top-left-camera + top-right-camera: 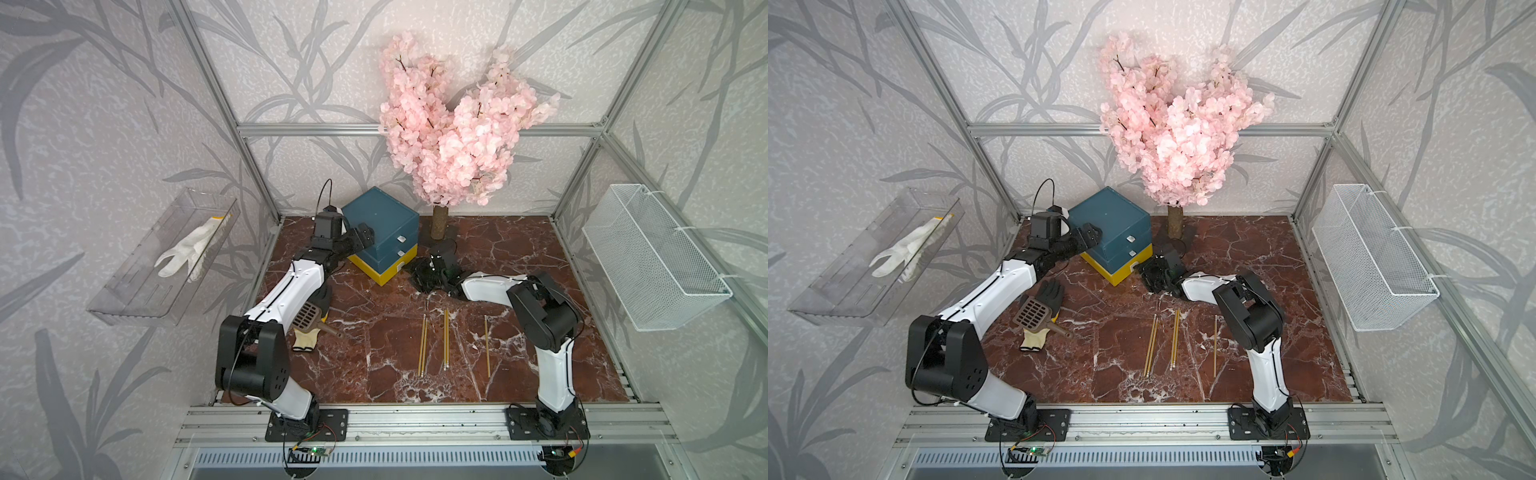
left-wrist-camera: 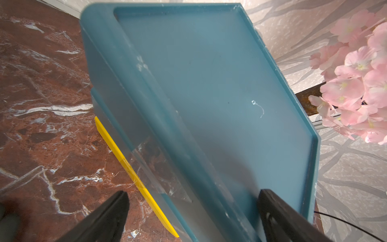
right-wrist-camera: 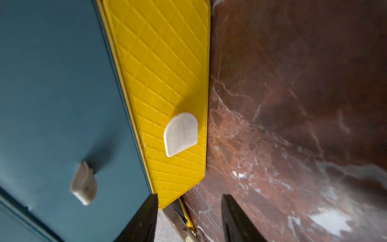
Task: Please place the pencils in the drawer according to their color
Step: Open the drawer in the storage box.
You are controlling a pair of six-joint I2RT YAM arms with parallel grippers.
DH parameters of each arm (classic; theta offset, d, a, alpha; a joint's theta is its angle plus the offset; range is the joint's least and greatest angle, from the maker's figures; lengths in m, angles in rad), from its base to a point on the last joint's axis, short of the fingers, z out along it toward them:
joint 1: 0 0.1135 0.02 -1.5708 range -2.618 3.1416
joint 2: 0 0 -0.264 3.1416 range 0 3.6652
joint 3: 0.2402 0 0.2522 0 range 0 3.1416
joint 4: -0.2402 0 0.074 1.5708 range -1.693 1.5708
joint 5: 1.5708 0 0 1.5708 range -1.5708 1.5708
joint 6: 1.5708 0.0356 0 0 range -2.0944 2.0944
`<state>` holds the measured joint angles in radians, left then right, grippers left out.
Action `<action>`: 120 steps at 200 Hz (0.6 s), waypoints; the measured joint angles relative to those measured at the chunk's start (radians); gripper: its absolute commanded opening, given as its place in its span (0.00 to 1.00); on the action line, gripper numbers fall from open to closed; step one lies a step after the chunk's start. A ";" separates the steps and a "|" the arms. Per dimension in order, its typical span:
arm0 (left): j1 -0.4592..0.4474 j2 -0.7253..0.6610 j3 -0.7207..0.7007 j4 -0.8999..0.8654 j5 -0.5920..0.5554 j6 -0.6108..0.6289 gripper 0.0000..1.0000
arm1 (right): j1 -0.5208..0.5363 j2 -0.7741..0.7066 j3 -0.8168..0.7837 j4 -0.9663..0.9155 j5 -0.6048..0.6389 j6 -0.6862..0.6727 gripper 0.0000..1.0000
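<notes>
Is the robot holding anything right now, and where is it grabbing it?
Nothing looks gripped. The right pincer stands open beside the yellow drawer; the left pincer gapes over the chest.

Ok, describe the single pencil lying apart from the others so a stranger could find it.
Look at the red-brown marble table, on the open stretch in front of the teal chest. There yellow pencils lie side by side. The lone pencil is the one nearest the right arm, lying by itself while the others lie in close pairs.
</notes>
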<state>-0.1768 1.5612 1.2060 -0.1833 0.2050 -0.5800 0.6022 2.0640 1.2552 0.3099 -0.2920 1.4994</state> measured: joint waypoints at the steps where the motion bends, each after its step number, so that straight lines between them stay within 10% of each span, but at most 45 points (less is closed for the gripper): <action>1: 0.000 0.000 0.000 0.000 0.000 0.000 1.00 | 0.000 0.001 0.002 0.000 0.000 0.000 0.53; 120: 0.000 -0.001 -0.011 0.021 0.005 -0.001 1.00 | -0.023 0.133 0.164 -0.086 0.011 -0.007 0.52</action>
<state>-0.1768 1.5604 1.1946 -0.1627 0.2100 -0.5812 0.5793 2.1967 1.4197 0.2237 -0.2813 1.4925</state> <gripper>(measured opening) 0.999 0.522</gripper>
